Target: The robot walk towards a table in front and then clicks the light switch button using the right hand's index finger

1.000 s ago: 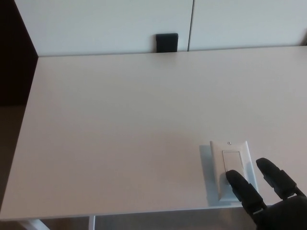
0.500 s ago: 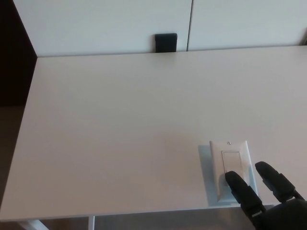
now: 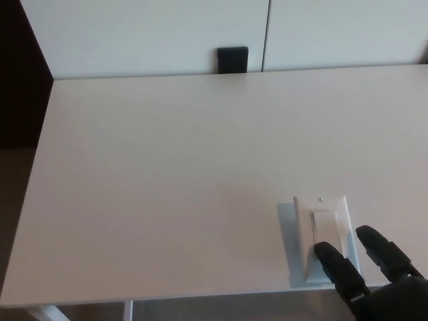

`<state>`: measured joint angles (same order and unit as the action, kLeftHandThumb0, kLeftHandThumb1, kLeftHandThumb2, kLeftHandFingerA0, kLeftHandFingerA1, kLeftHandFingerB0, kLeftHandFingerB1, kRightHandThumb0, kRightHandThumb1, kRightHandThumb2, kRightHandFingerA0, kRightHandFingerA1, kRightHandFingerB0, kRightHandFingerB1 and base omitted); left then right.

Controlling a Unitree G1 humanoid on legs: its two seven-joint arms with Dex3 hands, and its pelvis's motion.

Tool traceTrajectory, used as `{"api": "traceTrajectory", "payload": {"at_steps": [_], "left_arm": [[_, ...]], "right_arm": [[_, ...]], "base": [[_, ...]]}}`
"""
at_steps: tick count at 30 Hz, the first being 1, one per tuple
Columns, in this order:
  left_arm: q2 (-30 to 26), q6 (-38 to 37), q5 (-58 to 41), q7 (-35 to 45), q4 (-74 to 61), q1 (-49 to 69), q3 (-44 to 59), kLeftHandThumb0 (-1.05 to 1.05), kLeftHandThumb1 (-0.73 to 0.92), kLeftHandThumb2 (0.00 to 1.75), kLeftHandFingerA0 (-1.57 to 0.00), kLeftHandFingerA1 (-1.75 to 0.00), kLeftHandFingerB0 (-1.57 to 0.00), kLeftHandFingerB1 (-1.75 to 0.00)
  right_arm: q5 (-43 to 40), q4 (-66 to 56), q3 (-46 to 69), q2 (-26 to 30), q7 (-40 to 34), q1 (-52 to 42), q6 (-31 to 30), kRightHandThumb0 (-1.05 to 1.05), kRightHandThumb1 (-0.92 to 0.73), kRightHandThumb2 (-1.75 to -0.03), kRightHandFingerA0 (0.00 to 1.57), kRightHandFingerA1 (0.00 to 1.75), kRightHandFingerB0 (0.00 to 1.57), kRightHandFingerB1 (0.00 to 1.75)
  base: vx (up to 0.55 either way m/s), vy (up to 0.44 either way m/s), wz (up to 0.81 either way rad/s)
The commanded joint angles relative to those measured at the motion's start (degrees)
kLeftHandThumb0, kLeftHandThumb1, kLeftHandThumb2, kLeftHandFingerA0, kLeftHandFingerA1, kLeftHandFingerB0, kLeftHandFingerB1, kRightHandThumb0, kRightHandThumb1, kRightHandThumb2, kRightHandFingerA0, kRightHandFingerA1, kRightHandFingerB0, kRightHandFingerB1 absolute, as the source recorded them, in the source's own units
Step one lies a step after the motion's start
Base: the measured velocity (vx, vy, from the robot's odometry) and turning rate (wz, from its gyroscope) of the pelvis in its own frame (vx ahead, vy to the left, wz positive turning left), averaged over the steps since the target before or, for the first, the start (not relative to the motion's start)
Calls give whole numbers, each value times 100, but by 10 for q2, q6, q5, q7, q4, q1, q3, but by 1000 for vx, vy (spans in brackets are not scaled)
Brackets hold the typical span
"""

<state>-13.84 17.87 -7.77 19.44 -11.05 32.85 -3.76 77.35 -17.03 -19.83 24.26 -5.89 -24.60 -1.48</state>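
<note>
A white light switch plate (image 3: pixel 322 221) lies flat on the white table (image 3: pixel 167 180) near its front right edge, its rocker (image 3: pixel 323 226) in the middle. My black right hand (image 3: pixel 374 277) comes in from the bottom right corner with two fingers spread apart. The inner finger's tip (image 3: pixel 328 252) rests on the lower end of the rocker. The other finger (image 3: pixel 378 244) hovers just right of the plate. The hand holds nothing. My left hand is out of the picture.
A small black block (image 3: pixel 232 59) sits at the table's far edge against the white wall panels. A dark opening (image 3: pixel 20 80) runs along the table's left side. The table's front edge (image 3: pixel 134 297) is close below.
The rocker now looks tipped, its upper part standing out more than before. My right hand has drawn back slightly towards the bottom of the picture.
</note>
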Motion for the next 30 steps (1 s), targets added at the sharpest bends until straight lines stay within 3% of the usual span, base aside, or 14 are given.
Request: {"api": "traceTrajectory", "payload": {"at_steps": [1,11,17,18,19,21,23,24,25,26,27,28,30], "left_arm": [[-8,11,2,0,-1,-1,2,-13,52,93,-29,-57,-17,-50],[-11,12,4,3,-2,0,0,-14,52,93,-28,-56,-16,-50],[-13,6,3,6,4,1,3,-13,52,93,-28,-56,-16,-50],[-13,10,1,7,2,1,3,-13,53,93,-27,-56,-15,-50],[-13,11,0,6,3,0,4,-14,53,93,-27,-56,-15,-50],[-14,8,3,7,5,5,3,-14,53,93,-28,-56,-15,-50],[-12,4,6,5,11,5,1,-13,53,93,-29,-57,-17,-50],[-13,1,7,5,13,4,1,-13,53,93,-29,-57,-17,-50],[-13,0,4,7,13,5,3,-13,53,93,-29,-57,-17,-51],[-12,0,3,6,15,5,4,-13,53,93,-30,-57,-18,-51],[-11,2,3,6,15,5,5,-13,52,93,-30,-57,-18,-51],[-11,2,3,6,14,6,5,-13,52,93,-30,-57,-18,-51],[-10,-1,2,6,15,8,4,-13,52,93,-30,-57,-18,-51]], "right_arm": [[-17,-8,9,15,6,-14,-5,-105,-73,-110,0,0,4,11],[-133,-207,127,16,-44,-149,46,-105,-83,-112,0,4,0,1],[-192,-206,183,13,-111,-253,115,-105,-82,-111,0,0,0,2],[-195,-191,192,15,-133,-268,130,-85,-87,-70,0,0,0,22],[-199,-156,200,17,-165,-280,148,-95,-74,-106,0,4,10,14],[-232,-108,209,14,-188,-292,178,-76,-61,-102,0,21,5,34],[-296,-64,215,7,-167,-298,201,-82,-61,-102,0,20,10,34],[-316,-42,215,5,-157,-293,207,-82,-78,-64,1,36,10,32],[-339,-20,214,-1,-148,-288,212,-83,-76,-63,4,40,12,35],[-360,6,213,-7,-143,-279,220,-40,-36,-99,2,54,0,50],[-380,36,211,-18,-131,-268,217,-81,-56,-92,5,53,11,49],[-390,61,210,-23,-126,-258,218,-79,-71,-62,10,54,18,43],[-415,120,209,-30,-121,-234,236,-79,-71,-62,13,56,20,45]], "base": [[0,0,0],[0,0,0],[0,0,0],[0,0,0],[0,0,0],[0,0,0],[0,0,0],[0,0,0],[0,0,0],[0,0,0],[0,0,0],[0,0,0],[0,0,0]]}}
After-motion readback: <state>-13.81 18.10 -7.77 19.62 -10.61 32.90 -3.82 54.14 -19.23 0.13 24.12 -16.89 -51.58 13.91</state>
